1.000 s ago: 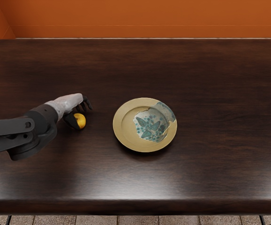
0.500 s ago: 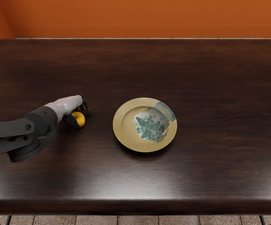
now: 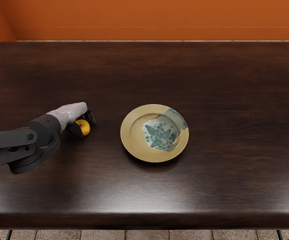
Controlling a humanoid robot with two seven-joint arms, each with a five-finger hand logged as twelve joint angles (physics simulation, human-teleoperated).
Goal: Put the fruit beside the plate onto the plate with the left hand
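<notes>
A small orange fruit (image 3: 84, 128) lies on the dark table, to the left of the plate. My left hand (image 3: 82, 121) comes in from the left edge and its dark fingers curl around the fruit, covering its top and left side. The fruit still rests on the table top. The plate (image 3: 130, 131) is yellow-rimmed with a green and white pattern in its middle and sits near the table's centre, a short gap right of the hand. Nothing lies on the plate. The right arm does not show.
The dark wooden table (image 3: 224, 80) fills the view, with an orange wall behind its far edge. The near edge runs along the bottom, with a tiled floor below.
The left hand's fingers have closed more tightly over the fruit, and hand and fruit have edged slightly left. The plate has not moved.
</notes>
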